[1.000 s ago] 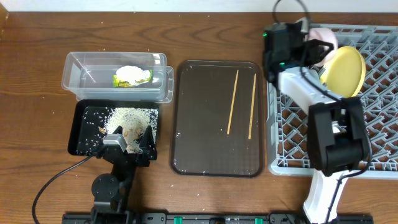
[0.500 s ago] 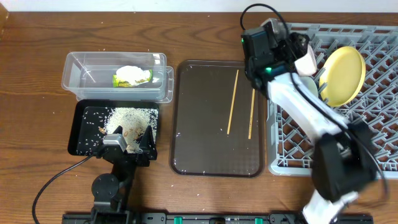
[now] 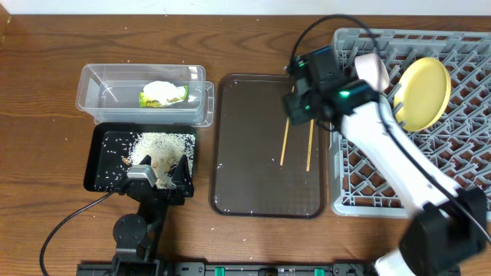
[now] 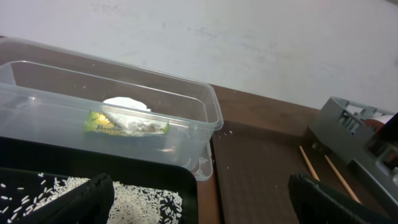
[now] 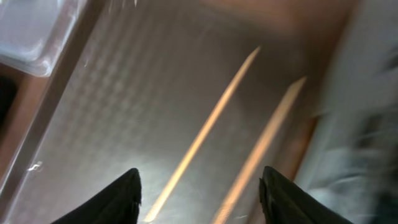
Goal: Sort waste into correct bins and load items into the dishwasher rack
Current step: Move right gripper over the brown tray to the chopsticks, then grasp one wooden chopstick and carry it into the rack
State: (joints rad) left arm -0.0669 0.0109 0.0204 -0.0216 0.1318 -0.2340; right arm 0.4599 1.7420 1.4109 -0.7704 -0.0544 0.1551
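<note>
Right wrist view shows the right end effector spread wide above two chopsticks lying on the brown tray, dishwasher rack at three o'clock.

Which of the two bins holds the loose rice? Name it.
The black tray-bin: rice lies on its floor. The clear tub behind it holds a wrapper and white paper.

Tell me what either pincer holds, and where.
Nothing. The right pincer hangs open above the chopsticks; the left pincer is open and empty.
</note>
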